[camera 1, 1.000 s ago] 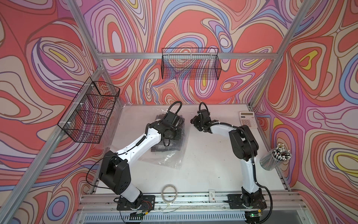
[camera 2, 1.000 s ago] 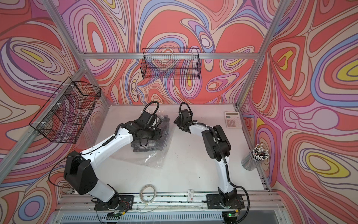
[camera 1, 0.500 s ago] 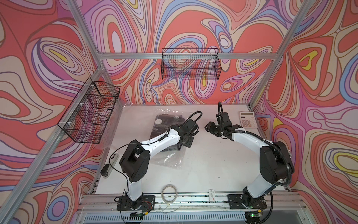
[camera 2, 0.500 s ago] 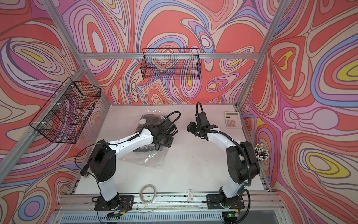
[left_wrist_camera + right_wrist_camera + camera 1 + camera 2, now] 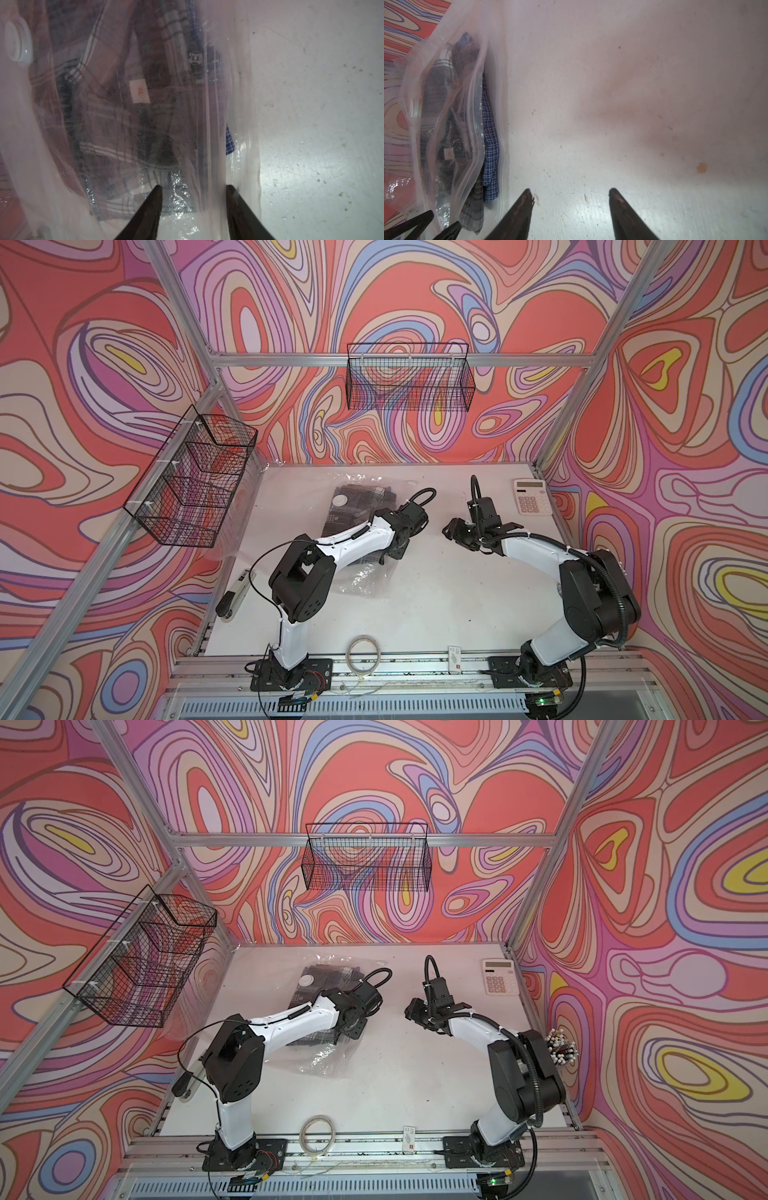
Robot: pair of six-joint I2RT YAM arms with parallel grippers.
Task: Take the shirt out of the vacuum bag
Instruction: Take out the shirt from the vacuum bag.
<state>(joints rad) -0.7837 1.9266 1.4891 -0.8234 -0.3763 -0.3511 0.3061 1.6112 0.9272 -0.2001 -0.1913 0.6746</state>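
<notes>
The vacuum bag lies on the white bench left of centre in both top views, its round white valve facing up. The plaid shirt is inside it, and a strip of blue check fabric shows at the mouth. The left claw hangs low over the bag's right-hand edge, its fingers parted to a middling width and straddling the zip-seal strip without pinching it — it holds nothing. The right claw is near, over bare bench right of centre in the top views, also spread and empty. In the right wrist view the two lips of the seal look parted, so I judge the opening largely done and the extraction only beginning. The next move calls for one claw to pin or lift the upper lip while the other slides into the gap and closes on cloth alone — film caught with the fabric would likely drag the whole bag along.
</notes>
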